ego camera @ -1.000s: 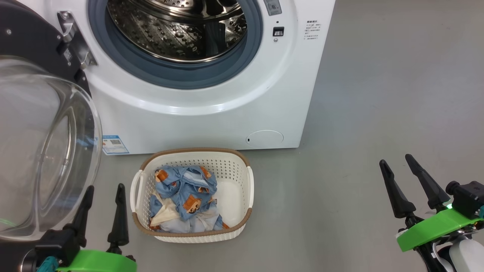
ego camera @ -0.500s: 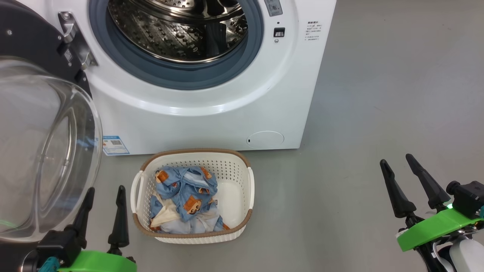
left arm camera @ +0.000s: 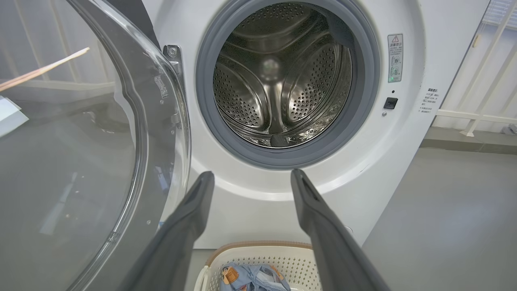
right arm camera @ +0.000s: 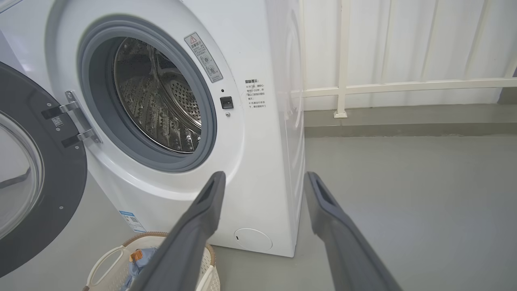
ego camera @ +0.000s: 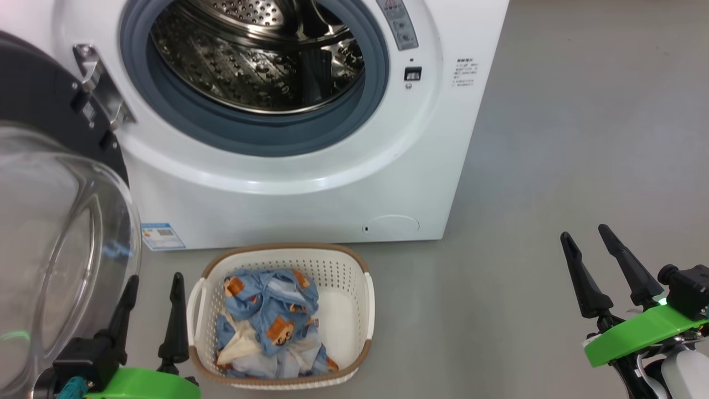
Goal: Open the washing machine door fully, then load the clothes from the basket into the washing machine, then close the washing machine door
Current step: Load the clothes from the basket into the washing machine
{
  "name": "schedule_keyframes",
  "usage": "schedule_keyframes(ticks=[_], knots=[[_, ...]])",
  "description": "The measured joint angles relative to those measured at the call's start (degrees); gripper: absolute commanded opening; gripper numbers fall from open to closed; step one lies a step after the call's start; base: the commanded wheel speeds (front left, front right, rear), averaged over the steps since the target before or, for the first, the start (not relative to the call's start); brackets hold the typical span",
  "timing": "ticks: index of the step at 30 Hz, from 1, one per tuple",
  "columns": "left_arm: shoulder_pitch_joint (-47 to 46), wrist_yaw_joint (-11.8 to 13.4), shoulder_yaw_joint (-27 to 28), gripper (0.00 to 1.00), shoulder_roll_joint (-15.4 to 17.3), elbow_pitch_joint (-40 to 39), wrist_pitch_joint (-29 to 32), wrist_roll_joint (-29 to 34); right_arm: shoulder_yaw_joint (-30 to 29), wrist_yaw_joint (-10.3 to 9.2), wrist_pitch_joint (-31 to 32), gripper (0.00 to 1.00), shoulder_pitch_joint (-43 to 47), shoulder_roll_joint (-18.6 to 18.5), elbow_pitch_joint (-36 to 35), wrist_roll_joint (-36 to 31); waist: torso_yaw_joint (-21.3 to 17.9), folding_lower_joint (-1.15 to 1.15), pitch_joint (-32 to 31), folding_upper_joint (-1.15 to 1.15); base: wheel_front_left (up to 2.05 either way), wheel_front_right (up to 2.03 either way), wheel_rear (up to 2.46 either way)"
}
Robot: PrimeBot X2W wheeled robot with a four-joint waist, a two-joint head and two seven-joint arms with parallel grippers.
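Grey floor (ego camera: 554, 138) under everything. White washing machine (ego camera: 310, 205) at top centre of head view, front facing the robot. Its door (ego camera: 33, 94) is swung wide open to robot's left on a metal hinge (ego camera: 97, 83): black ring w/ clear glass bowl (ego camera: 55, 249) bulging out, low left in head view. Machine mouth uncovered: perforated steel drum (ego camera: 249, 66) w/ grey gasket (ego camera: 249, 136) round it.

Basket (ego camera: 343, 288) stands upright on the floor just in front of the machine, below the opening; brown rim, white side handles. Clothes (ego camera: 271, 310) all lie in the basket, heaped in its left half: light blue w/ bear print, plus cream/white pieces. Right half of basket floor bare.

Left end effector (ego camera: 155, 277) low left, btwn glass bowl and basket's left handle, fingers spread wide, holding nothing; can't tell if its outer finger touches the glass. Right end effector (ego camera: 583, 231) low right, well apart from basket and machine, over bare floor, fingers spread wide too, empty.

Round service flap (ego camera: 391, 225) at machine's lower right, blue energy sticker (ego camera: 162, 236) at its lower left.
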Motion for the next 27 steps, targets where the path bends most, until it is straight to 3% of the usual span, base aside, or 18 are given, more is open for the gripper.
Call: schedule_keyframes(ticks=[13, 27], knots=[[-0.02, 0.0, 0.31, 1.0, -0.4, 0.03, 0.0, 0.1, 0.0, 0.0, 0.0, 1.0, -0.05, 0.01, 0.21, 0.01, -0.01, 0.0, 0.11, 0.0, 1.12, -1.12, 0.0], [-0.03, -0.46, 0.57, 1.0, -1.01, 0.04, -0.01, 0.51, -0.04, 0.0, 0.0, 1.0, -0.06, 0.05, 0.19, 0.0, 0.24, 0.0, 0.16, 0.0, 0.14, -0.14, 0.0]])
